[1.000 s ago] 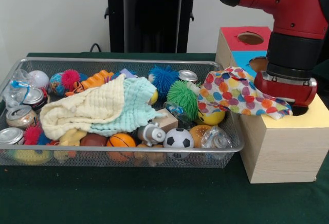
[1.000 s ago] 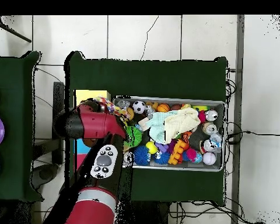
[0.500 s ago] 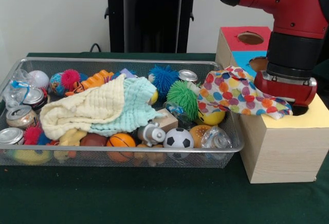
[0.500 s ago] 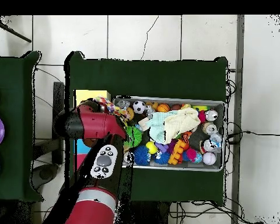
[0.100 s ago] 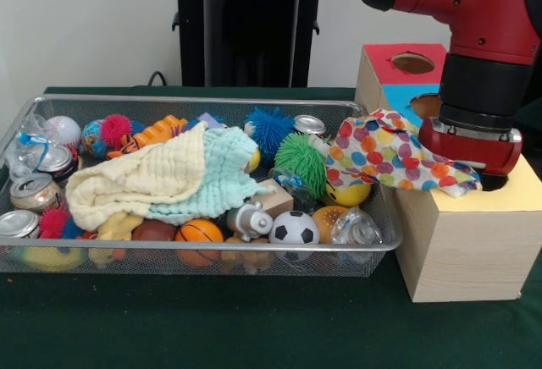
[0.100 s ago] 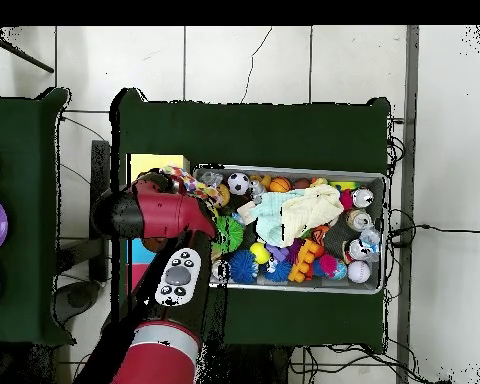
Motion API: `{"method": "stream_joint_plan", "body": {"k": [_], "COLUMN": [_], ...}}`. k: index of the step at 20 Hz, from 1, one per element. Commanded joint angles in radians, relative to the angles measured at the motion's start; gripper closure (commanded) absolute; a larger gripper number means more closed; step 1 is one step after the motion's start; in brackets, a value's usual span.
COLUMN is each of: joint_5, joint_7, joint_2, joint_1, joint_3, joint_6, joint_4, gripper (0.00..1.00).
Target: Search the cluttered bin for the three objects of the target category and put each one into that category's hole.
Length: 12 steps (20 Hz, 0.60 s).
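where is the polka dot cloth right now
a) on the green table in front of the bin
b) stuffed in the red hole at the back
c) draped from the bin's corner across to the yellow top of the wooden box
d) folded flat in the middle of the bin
c: the polka dot cloth spreads from the bin edge over to the yellow section of the wooden box, under the arm's end.

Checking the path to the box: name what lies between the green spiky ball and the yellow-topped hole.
In the front view, the polka-dot cloth spans it, draped from the bin's rim beside the green spiky ball to the yellow-topped hole.
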Motion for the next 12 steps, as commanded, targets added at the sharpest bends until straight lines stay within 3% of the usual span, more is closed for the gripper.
{"method": "stream_joint_plan", "body": {"k": [1, 12], "joint_5": [-0.016, -0.004], "joint_7": [0.175, 0.190], "joint_2": [0.175, 0.152], "joint_1": [-0.047, -0.039], "joint_3": [0.057, 0.039], "joint_6": [-0.049, -0.021], "joint_4": [0.058, 0.065], "gripper": [0.00, 0.00]}}
